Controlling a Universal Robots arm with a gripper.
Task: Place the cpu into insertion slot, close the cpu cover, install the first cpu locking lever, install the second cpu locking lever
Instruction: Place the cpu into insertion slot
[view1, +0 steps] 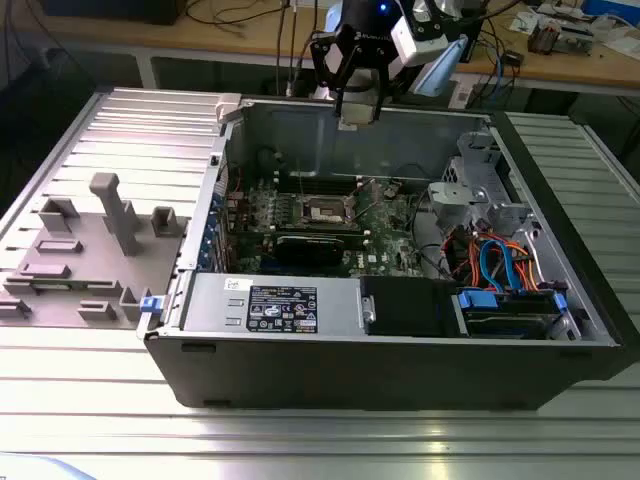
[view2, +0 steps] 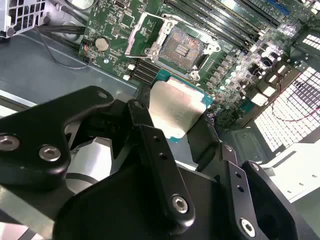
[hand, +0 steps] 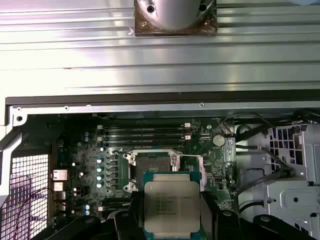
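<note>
My gripper (view1: 358, 105) hangs over the back wall of the open computer case (view1: 400, 355), shut on the cpu. The cpu (hand: 172, 205) is a flat square chip with a dull silver top on a green edge, pinched between the black fingers (view2: 150, 145) in both wrist views. It is held above the motherboard, apart from the insertion slot (hand: 151, 167). The slot (view2: 182, 47) lies bare, its contact field showing. The cpu cover (view2: 134, 40) stands flipped open beside the slot. In the exterior view the slot (view1: 328, 210) sits mid-board, in front of and below the gripper.
A black card (view1: 318, 245) lies just in front of the slot. Memory slots (hand: 145, 132) run behind it. The power supply (view1: 270, 305) fills the case's front, and a drive cage with coloured cables (view1: 500, 270) its right. A grey fixture plate (view1: 90, 240) lies at the exterior view's left.
</note>
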